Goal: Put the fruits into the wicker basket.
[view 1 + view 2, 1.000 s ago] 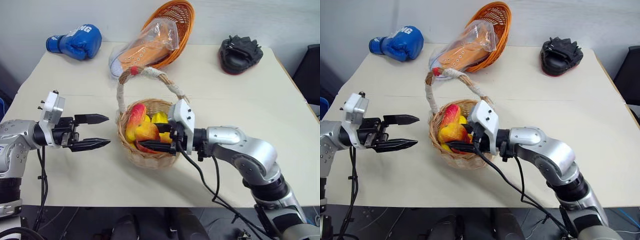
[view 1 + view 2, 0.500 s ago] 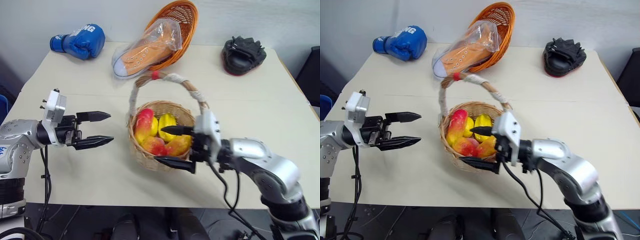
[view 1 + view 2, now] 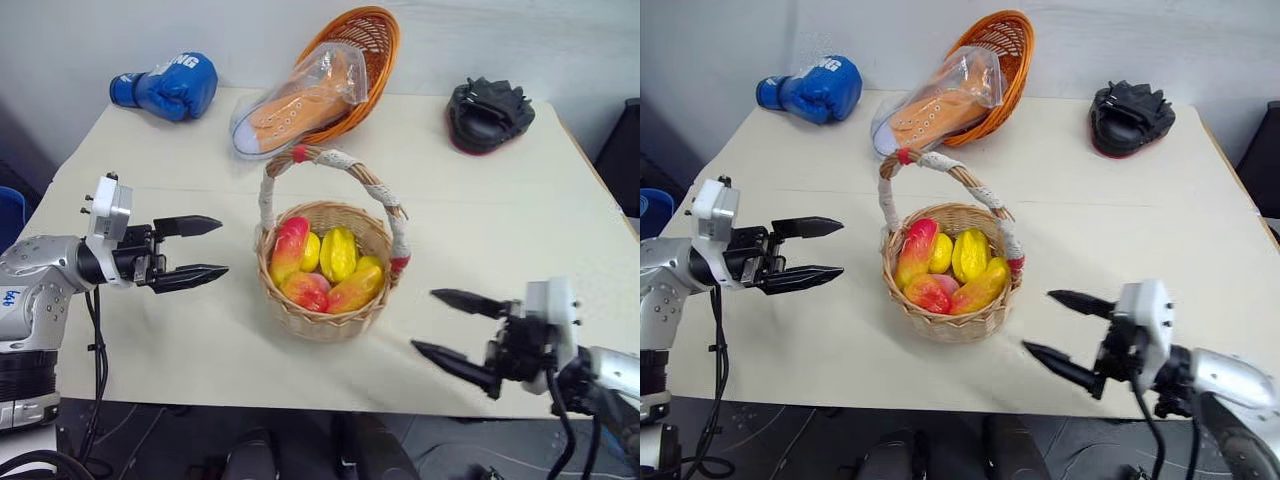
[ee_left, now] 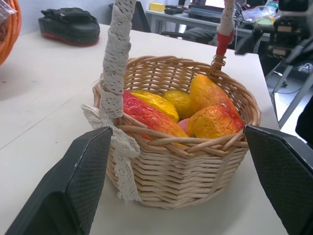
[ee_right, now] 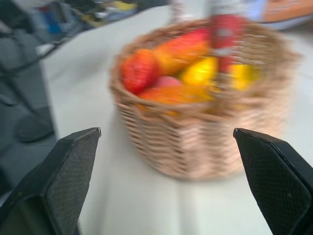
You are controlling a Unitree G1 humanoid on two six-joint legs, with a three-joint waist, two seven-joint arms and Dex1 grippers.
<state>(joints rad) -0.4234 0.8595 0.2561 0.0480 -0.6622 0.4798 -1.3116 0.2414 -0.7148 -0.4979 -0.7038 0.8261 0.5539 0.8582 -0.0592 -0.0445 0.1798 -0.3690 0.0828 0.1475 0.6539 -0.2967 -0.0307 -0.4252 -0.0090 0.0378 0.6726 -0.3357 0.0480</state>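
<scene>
Nearest the robot, the right gripper (image 3: 455,327) hangs over the front edge of the table (image 3: 500,220) with its two black fingers spread wide and nothing between them, pointing toward the wicker basket (image 3: 325,310) but well apart from it; that stand-off reads as a hand with no fruit left to carry. The left gripper (image 3: 200,249) sits on the other side at much the same depth, jaws likewise parted and empty, aimed at the basket from just beside it without touching. Between them the basket stands upright near the table's middle, its cord-wrapped handle (image 3: 340,160) arching overhead, and the fruits (image 3: 325,268) are heaped inside: a red-and-yellow mango, another orange-yellow one, yellow pieces and a pinkish one beneath. No fruit lies loose on the tabletop, so the task looks done or nearly so. Farther back an orange basket (image 3: 365,40) lies tipped on its side holding a plastic-wrapped orange shoe (image 3: 295,100), with a blue boxing glove (image 3: 170,85) at the far left and a black pad (image 3: 488,108) at the far right. The pale, matt tabletop stands against a plain light wall.
</scene>
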